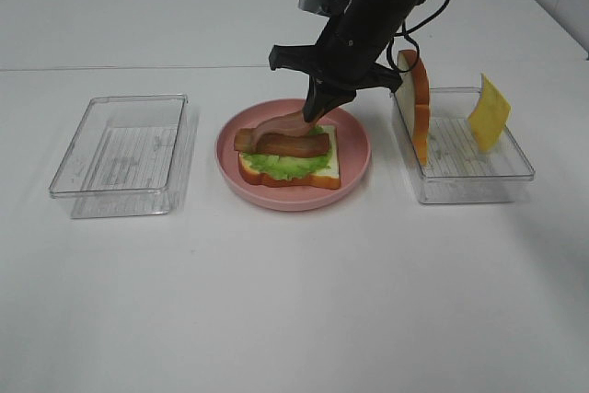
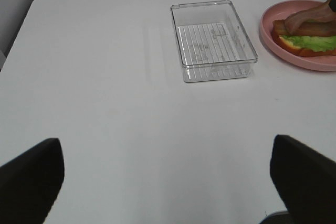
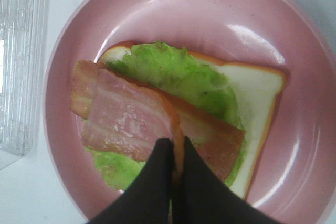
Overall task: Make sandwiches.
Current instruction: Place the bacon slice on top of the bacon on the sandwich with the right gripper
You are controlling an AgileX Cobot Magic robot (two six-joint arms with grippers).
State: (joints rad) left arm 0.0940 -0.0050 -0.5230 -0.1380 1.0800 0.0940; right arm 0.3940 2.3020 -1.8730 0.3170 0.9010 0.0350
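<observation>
The sandwich stack lies on the pink plate (image 1: 359, 149): a white bread slice (image 1: 324, 167), green lettuce (image 1: 285, 165) and one bacon strip (image 1: 299, 145). My right gripper (image 1: 316, 109) is shut on the end of a second bacon strip (image 1: 281, 124), which droops across the first one. In the right wrist view the pinched bacon strip (image 3: 128, 119) lies over the lettuce (image 3: 173, 72), held at my right gripper (image 3: 176, 153). My left gripper (image 2: 168, 182) stands open over bare table, far from the plate (image 2: 315, 61). Another bread slice (image 1: 416, 103) and a yellow cheese square (image 1: 489, 114) lean in the right tray (image 1: 469, 177).
An empty clear tray (image 1: 124, 154) sits left of the plate; the left wrist view shows this empty tray (image 2: 212, 40) too. The right arm reaches down from the back right over the plate's far rim. White table surrounds everything.
</observation>
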